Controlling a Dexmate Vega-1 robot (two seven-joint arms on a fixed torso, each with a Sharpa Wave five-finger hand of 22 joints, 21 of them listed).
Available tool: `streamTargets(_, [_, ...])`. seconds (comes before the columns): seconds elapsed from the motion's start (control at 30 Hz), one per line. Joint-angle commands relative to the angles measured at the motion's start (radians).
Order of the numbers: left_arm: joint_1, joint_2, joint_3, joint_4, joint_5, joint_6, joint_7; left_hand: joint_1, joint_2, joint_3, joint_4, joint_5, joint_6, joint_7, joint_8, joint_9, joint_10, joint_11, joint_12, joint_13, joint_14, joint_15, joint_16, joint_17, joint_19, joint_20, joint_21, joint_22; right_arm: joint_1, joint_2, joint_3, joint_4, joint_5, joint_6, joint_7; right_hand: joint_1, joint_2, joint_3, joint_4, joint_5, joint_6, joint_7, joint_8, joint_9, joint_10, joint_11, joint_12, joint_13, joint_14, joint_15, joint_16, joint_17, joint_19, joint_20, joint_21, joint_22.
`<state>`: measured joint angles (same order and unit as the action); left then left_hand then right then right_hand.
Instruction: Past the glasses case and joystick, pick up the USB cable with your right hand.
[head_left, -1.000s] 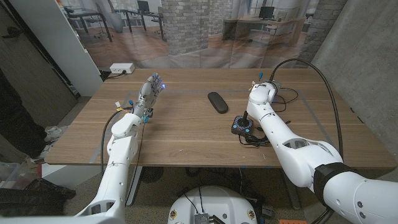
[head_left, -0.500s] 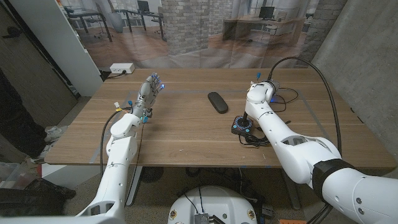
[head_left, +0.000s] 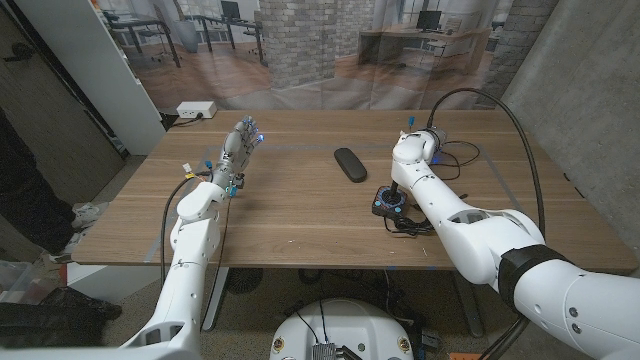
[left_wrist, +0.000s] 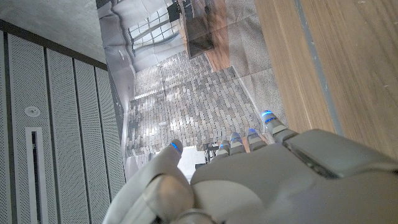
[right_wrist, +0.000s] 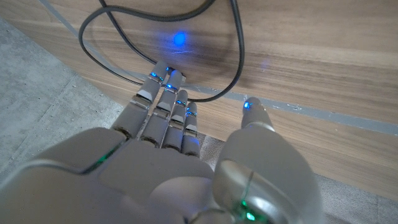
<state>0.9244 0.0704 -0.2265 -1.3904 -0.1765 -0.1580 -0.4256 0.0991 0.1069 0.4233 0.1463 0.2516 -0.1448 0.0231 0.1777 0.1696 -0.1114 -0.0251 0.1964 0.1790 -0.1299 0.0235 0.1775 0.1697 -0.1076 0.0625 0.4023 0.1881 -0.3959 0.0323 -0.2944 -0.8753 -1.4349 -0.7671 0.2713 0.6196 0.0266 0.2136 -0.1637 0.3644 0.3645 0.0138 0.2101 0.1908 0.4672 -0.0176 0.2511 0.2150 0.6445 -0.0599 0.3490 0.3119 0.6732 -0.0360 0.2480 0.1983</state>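
The black USB cable (head_left: 458, 155) lies in loose loops on the wood at the back right of the table. My right hand (head_left: 413, 138) reaches over it, past the black glasses case (head_left: 349, 163) and the joystick (head_left: 389, 201). In the right wrist view my right hand (right_wrist: 180, 143) is stretched out, fingers side by side and thumb apart. Its fingertips (right_wrist: 166, 78) hover at a bend of the cable (right_wrist: 214, 93), with nothing gripped. My left hand (head_left: 240, 143) stands raised over the left of the table, fingers apart and empty; it also shows in the left wrist view (left_wrist: 249, 180).
The joystick's own dark lead (head_left: 410, 227) is bunched near the front edge, right beside my right forearm. A white box (head_left: 195, 110) sits at the back left corner. The table's right edge (head_left: 560, 170) lies just beyond the cable.
My right hand has stayed in about the same place, near the cable loops. The left arm, case and joystick have stayed put.
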Motion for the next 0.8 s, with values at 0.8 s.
streamTargets(0.8, [-0.050, 0.001, 0.010, 0.071, 0.010, -0.012, 0.002, -0.016, 0.011, -0.003, -0.001, -0.002, 0.009, 0.001, 0.004, 0.003, 0.004, 0.003, 0.006, 0.005, 0.000, 0.003, 0.005, 0.004, 0.000, 0.008, -0.010, 0.004, 0.084, 0.033, 0.069, 0.186, 0.110, 0.033, -0.241, 0.703, 0.150, 0.096, 0.014, -0.090, 0.267, -0.008, 0.031, 0.022, 0.288, -0.007, 0.108, 0.051, 0.351, -0.176, 0.194, 0.300, 0.251, -0.173, 0.352, 0.127])
